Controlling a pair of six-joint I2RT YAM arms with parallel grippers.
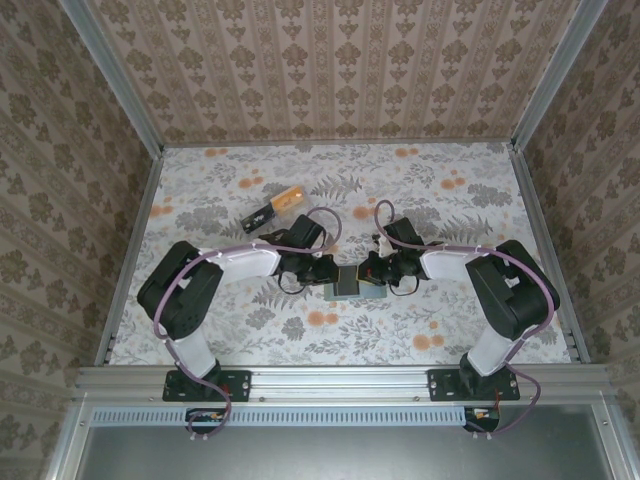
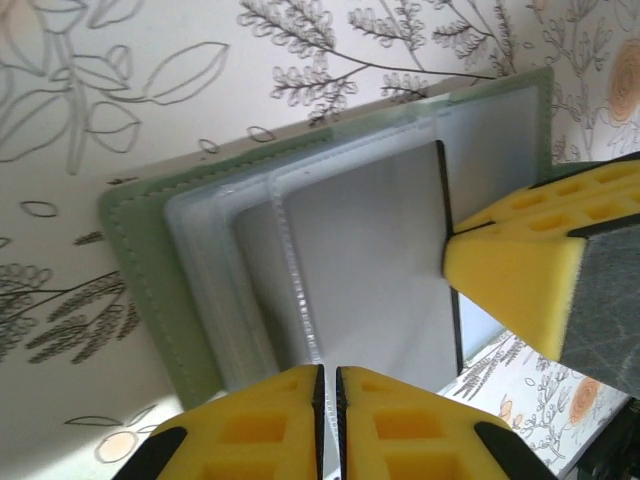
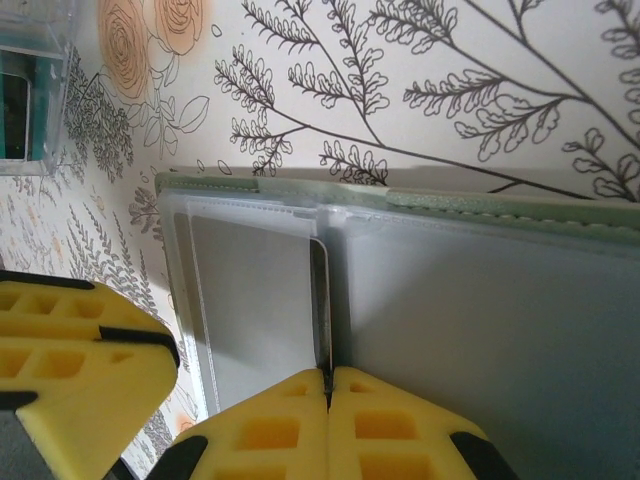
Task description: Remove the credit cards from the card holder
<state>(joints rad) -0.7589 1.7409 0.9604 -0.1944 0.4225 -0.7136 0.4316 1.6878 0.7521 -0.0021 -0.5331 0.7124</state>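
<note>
We are at the pulling-out step: the card holder (image 1: 350, 287) lies open on the counter (image 1: 470, 320) between both arms. The right claw (image 3: 328, 400) is pressed together at the thin dark edge of a card (image 3: 320, 300). The left claw (image 2: 327, 400) stands a sliver apart, and we cannot tell whether it nips anything. Next, we judge, one claw must pin the holder while the other draws the card sideways. We count one holder, one visible card, two claws, one black-and-orange block (image 1: 275, 208) and one clear box (image 3: 30, 90).
</note>
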